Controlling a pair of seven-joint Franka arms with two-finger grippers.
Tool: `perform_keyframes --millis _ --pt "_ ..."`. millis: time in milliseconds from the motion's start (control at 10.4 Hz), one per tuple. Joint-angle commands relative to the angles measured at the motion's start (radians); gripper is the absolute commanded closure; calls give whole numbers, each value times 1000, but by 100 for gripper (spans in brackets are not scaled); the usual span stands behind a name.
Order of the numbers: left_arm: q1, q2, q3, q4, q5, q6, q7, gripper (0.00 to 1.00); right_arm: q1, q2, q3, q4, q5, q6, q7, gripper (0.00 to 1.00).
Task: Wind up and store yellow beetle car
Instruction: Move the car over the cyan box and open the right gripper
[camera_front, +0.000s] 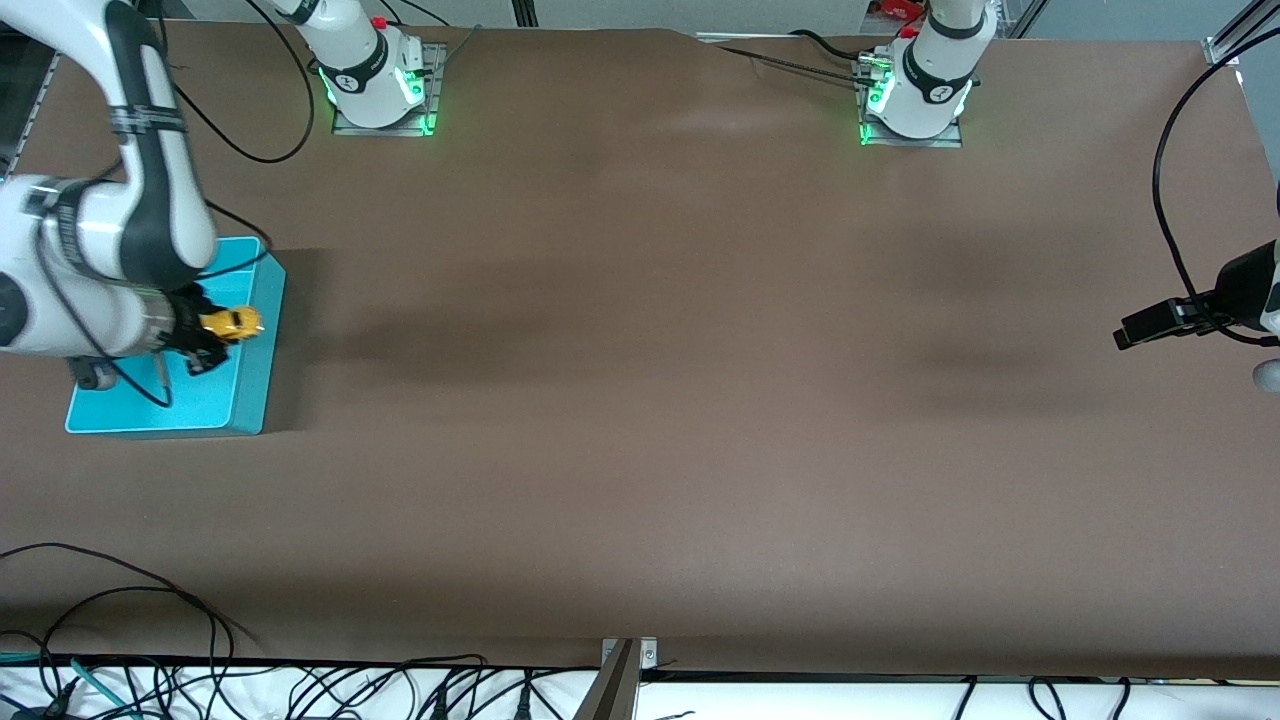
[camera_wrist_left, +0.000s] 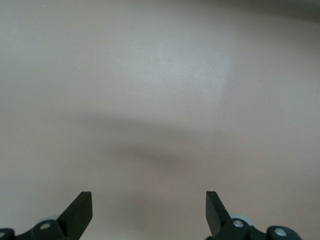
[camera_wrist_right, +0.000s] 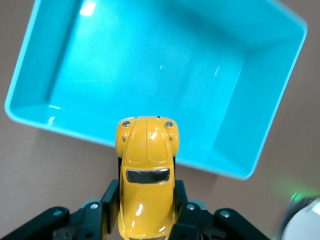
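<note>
Yellow beetle car at the bin. We see the right gripper (camera_wrist_right: 146, 212) with its jaws clamped on the flanks of the yellow beetle car (camera_wrist_right: 147, 175), which is carried in the air and not resting on anything. The car's long axis runs straight out from between the jaws, its nose leading, and in the right wrist view that nose overlaps the nearest wall of the turquoise bin (camera_wrist_right: 75, 132), whose open floor lies just ahead of the jaws. In the front view the car (camera_front: 232, 322) hangs over the bin (camera_front: 250, 390), which stands on the worktop (camera_front: 640, 400) at the right arm's end. We judge that the storing step turns on this one relation: the car must travel nose-first past the rim until it is over the bin floor before the jaws part. The left gripper (camera_wrist_left: 149, 212) waits over bare worktop at the left arm's end, jaws apart and holding nothing; the right arm is plainly the nearer one.
</note>
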Motion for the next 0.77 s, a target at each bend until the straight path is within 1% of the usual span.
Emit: perform_keyframes --millis 0,192,384,480,576,672 --pt "5 -6 -3 9 -3 -20 14 0 -1 -15 -64 -6 -9 -34 -315 87" --pt "5 -5 -3 9 -5 -20 19 0 -2 -11 -127 -39 2 -33 -575 87" --pt "7 -2 -3 8 -5 -20 19 0 -42 15 -135 -94 5 19 -762 89" --pt "7 -2 -1 9 -5 -20 20 0 -73 19 -135 -127 17 54 -862 87" --pt "13 0 0 9 -5 -20 21 0 -90 44 -135 -138 52 82 -947 87" --pt "14 0 0 9 -6 -20 21 0 -99 75 -135 -138 58 119 -999 87"
